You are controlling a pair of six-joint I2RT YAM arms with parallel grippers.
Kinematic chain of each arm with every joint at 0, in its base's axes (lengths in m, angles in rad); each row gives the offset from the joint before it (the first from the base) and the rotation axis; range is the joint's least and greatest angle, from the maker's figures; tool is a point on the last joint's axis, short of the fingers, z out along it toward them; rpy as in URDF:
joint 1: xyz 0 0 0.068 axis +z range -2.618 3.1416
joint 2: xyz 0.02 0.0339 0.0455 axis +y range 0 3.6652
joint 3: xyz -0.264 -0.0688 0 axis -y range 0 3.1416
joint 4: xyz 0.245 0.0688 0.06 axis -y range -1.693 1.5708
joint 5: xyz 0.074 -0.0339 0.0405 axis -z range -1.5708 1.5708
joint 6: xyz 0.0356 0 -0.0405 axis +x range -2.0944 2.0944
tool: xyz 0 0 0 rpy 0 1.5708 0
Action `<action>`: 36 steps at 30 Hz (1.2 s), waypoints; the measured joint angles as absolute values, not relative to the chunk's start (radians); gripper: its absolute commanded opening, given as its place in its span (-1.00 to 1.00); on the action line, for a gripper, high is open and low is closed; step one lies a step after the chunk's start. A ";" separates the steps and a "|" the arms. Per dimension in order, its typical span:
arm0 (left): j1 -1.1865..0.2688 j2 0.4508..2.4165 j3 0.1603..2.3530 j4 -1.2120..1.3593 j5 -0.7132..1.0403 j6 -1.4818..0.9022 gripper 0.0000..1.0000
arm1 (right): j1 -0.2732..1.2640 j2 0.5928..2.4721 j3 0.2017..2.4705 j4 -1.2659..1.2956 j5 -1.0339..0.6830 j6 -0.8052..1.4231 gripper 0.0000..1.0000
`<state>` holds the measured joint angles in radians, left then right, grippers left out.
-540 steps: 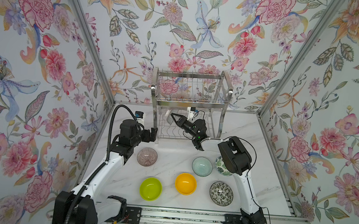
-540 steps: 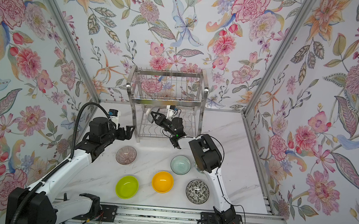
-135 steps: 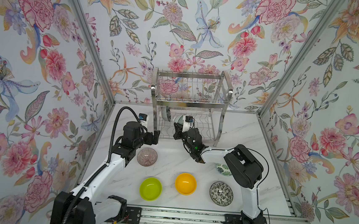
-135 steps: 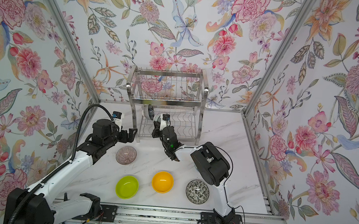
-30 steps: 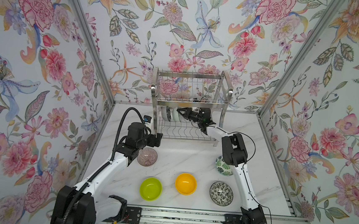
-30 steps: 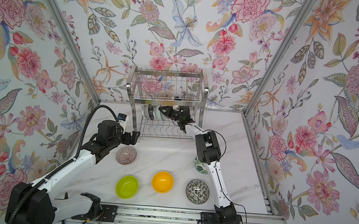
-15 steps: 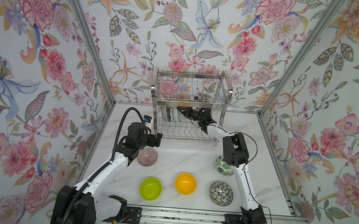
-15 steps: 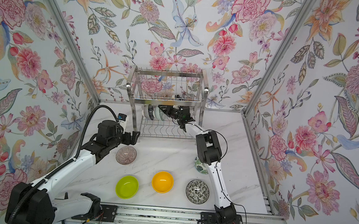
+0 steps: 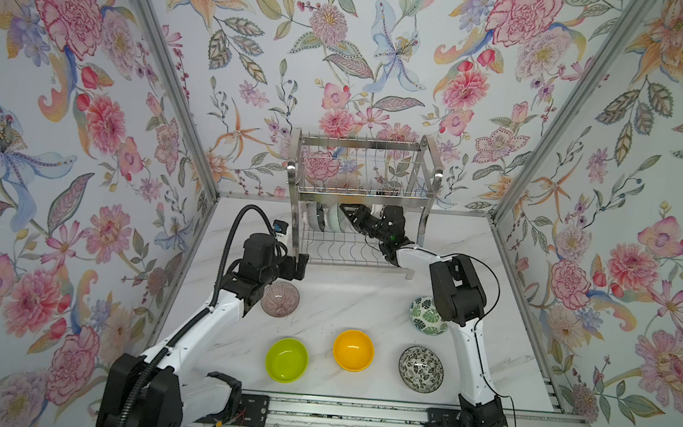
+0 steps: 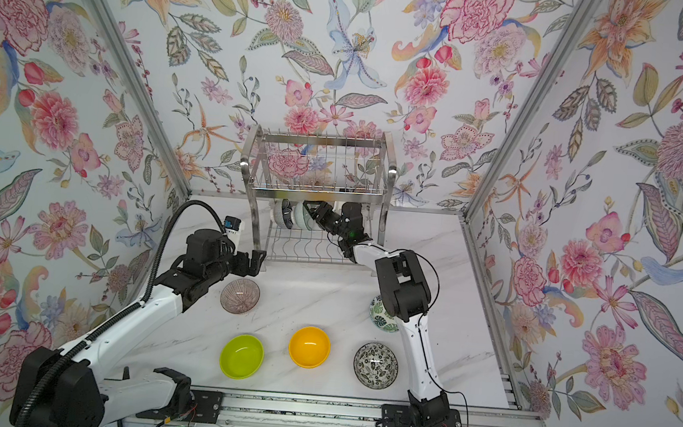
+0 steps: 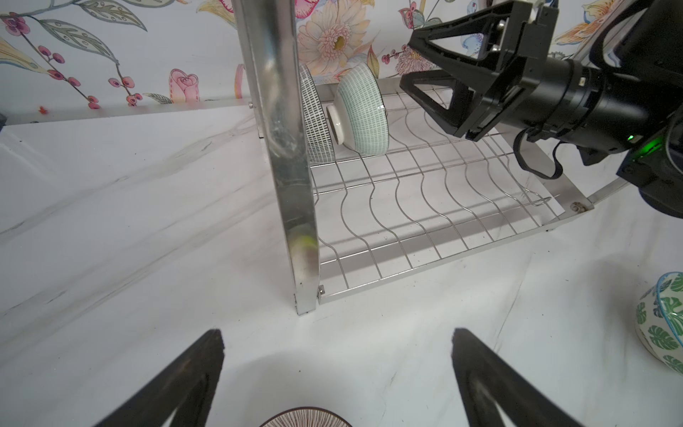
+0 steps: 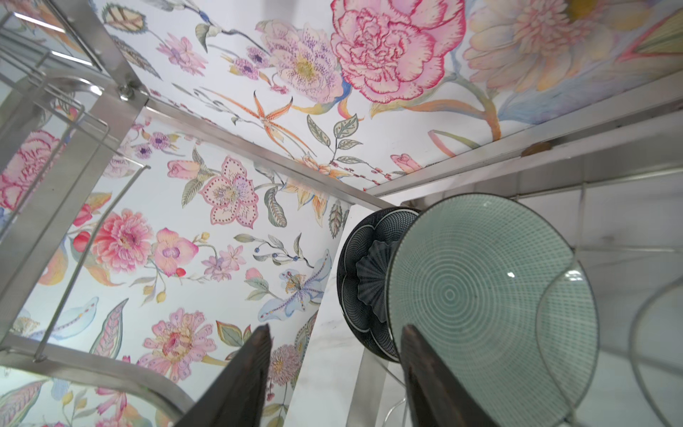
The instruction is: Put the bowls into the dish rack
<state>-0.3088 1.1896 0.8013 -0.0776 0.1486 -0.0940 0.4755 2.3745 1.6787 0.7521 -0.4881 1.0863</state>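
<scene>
Well inside dish rack, right arm outstretched, fingers parted.

Both top views look steeply down from high above the front edge of the table, taking in all of it and the rack at the back. The left wrist camera sits low, facing the rack's bottom shelf; the right one is inside it (both show the mint bowl, close).

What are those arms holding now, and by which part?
Nothing. The right end effector gapes beside the racked mint bowl; the left end effector is open too.
</scene>
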 measured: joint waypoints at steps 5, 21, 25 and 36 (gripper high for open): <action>-0.309 1.190 0.801 -0.080 0.140 -0.090 0.98 | 0.482 2.359 1.608 0.815 -0.451 1.138 0.43; -0.309 1.205 0.801 -0.090 0.126 -0.078 0.98 | 0.516 2.288 1.470 0.903 -0.429 1.195 0.46; -0.309 1.205 0.801 -0.090 0.126 -0.075 0.98 | 0.524 2.277 1.439 0.911 -0.437 1.198 0.44; -0.309 1.206 0.801 -0.089 0.126 -0.075 0.98 | 0.563 2.237 1.353 0.921 -0.471 1.202 0.43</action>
<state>-0.3092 1.2064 0.8013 -0.0895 0.1261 -0.0750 0.5629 2.2372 1.3533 0.9207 -0.4709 1.2018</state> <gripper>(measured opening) 0.989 0.713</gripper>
